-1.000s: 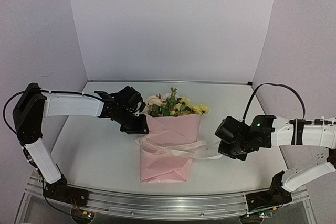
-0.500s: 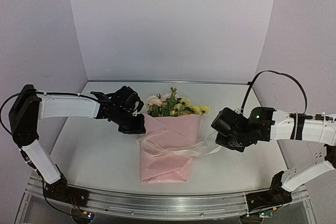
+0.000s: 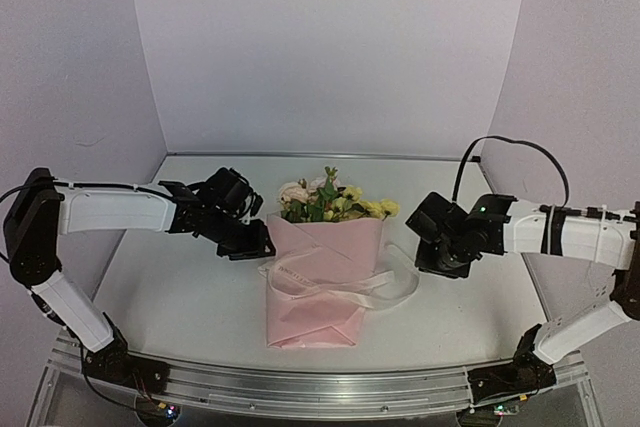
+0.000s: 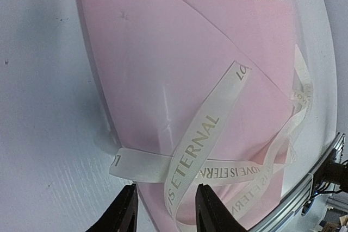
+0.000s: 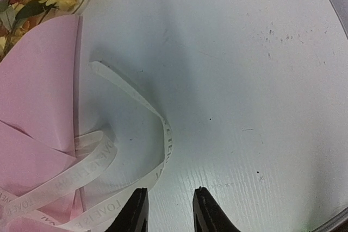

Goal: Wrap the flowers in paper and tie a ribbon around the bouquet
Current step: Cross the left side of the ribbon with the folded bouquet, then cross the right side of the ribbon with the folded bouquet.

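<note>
Obs., top view: the bouquet (image 3: 322, 282) lay flat at mid-table (image 3: 180, 292), between my two arms. Flowers (image 3: 332, 203) pointed toward the far wall, with yellow and pale pink blooms and green leaves showing above the open edge of the paper (image 3: 330, 247). The pink paper was folded over itself, and its narrow end faced the near edge.

Ribbon (image 3: 345, 290): cream, printed "LOVE IS ETERNAL". Several strands crossed over the lower half of the paper. One loose end lay up across the pink face. One loop ran off the bouquet's right side and rested on the bare table. I could not tell whether any knot held the strands.

Left claw (image 4: 166, 213): parted, gripping nothing. It hung just beside the bouquet's left edge, near the upper corner of the paper. In the left wrist view both fingers (image 4: 128, 214) stood apart, and a strand of ribbon showed in the gap below them, touching neither fingertip as far as I could see.

Right claw (image 5: 168, 210): parted, gripping nothing. It sat to the right of the bouquet, apart from the paper. Only white table surface showed between its tips; the ribbon loop lay near, ahead of them on the table
</note>
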Robot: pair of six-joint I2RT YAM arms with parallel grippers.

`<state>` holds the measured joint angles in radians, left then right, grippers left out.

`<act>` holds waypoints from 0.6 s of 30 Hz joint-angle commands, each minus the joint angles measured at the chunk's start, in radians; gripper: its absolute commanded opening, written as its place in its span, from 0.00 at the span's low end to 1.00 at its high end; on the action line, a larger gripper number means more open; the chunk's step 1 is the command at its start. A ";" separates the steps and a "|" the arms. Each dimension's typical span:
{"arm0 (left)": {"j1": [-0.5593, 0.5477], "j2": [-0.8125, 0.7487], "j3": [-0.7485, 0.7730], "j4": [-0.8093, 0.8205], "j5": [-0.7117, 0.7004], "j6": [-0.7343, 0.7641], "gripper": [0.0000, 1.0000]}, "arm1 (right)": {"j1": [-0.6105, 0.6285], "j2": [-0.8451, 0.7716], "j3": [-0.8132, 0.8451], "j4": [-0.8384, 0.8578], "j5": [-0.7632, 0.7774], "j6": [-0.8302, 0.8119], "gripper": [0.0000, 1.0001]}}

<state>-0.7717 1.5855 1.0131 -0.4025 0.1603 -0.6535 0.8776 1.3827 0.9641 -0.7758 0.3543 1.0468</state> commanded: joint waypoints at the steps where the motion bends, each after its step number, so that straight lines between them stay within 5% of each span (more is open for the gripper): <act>1: 0.002 -0.045 -0.003 0.061 0.037 0.014 0.40 | 0.002 0.006 0.074 0.032 -0.037 -0.121 0.34; 11: 0.001 0.012 0.034 0.070 0.057 0.032 0.45 | 0.076 0.157 0.175 0.161 -0.202 -0.261 0.42; 18: -0.001 0.031 0.052 0.041 0.016 0.024 0.40 | 0.125 0.340 0.401 0.207 -0.326 -0.308 0.42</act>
<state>-0.7715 1.6229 1.0205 -0.3498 0.2134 -0.6288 0.9807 1.6459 1.2274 -0.6388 0.1149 0.7737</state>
